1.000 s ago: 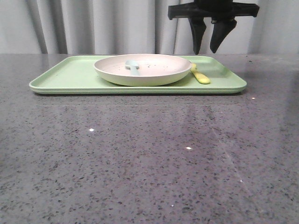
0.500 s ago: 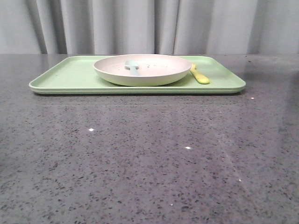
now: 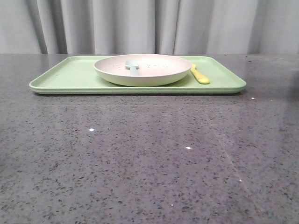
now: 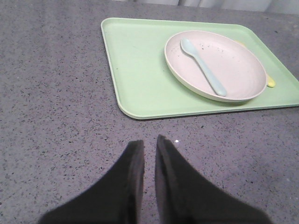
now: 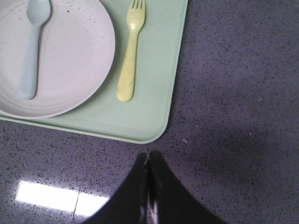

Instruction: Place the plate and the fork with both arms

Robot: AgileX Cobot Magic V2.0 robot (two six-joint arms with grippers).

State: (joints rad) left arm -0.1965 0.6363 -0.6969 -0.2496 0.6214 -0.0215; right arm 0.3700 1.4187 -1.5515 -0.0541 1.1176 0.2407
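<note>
The cream-white speckled plate (image 3: 159, 77) sits on the light-green tray (image 3: 70, 74). The pale-yellow fork (image 3: 200, 75) lies on the tray just right of the plate, apart from it. The right wrist view shows the fork (image 5: 130, 56) beside the plate (image 5: 74, 60). My right gripper (image 5: 149, 153) is shut and empty over the table, near the tray's corner. My left gripper (image 4: 149, 139) is empty with its jaws a narrow slit apart, over the table short of the tray (image 4: 140, 65) and plate (image 4: 233, 70). Neither gripper shows in the front view.
A pale blue-grey spoon (image 3: 133, 66) lies inside the plate, also seen in the left wrist view (image 4: 203, 66) and the right wrist view (image 5: 32, 46). The tray stands on a grey speckled tabletop (image 3: 149, 154). Grey curtains hang behind.
One second ago the right gripper hung open above the tray's far right end in the front view. It has since left that view. Plate, fork and spoon have not moved.
</note>
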